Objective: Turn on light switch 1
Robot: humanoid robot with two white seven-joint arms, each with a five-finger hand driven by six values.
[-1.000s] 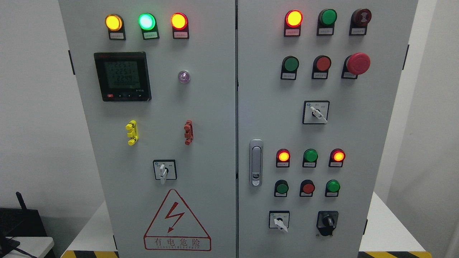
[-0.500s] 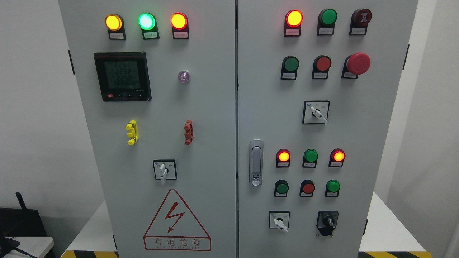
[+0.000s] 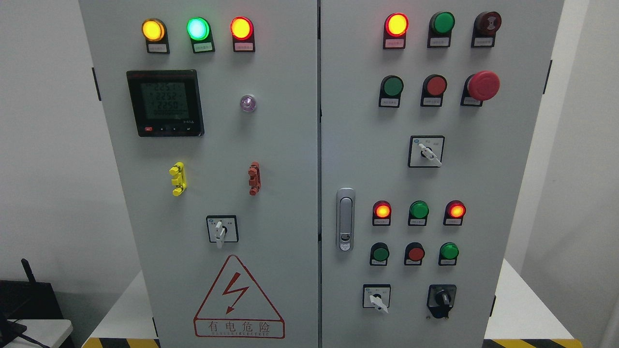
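Practically nothing has changed over the last second. Only the digits on the meter [image 3: 165, 103] have flickered, every lamp shows the same state, and no arm has entered. Neither hand is in view, so I cannot tell whether either is released or clenched; I judge the reach has not begun.

Nearest, at the bottom edge, runs yellow-and-black hazard striping [image 3: 121, 342]. Above it stands the cabinet [image 3: 280, 145], two flat doors of matt grey painted metal.

Low on the right door are a white-levered selector [image 3: 376, 297] and a stubby black rotary knob [image 3: 441, 298]. Near the left door's lower edge, a similar lever selector [image 3: 221, 231] sits above a red warning triangle [image 3: 237, 299]. The labels are too small to read, so which control is light switch 1 cannot be told.

Higher up are glossy round domed lamps and buttons, a smooth red mushroom button [image 3: 482, 85] near the right door's upper right corner, and a brushed metal latch [image 3: 345, 220] at that door's left edge. Behind is a plain white wall.
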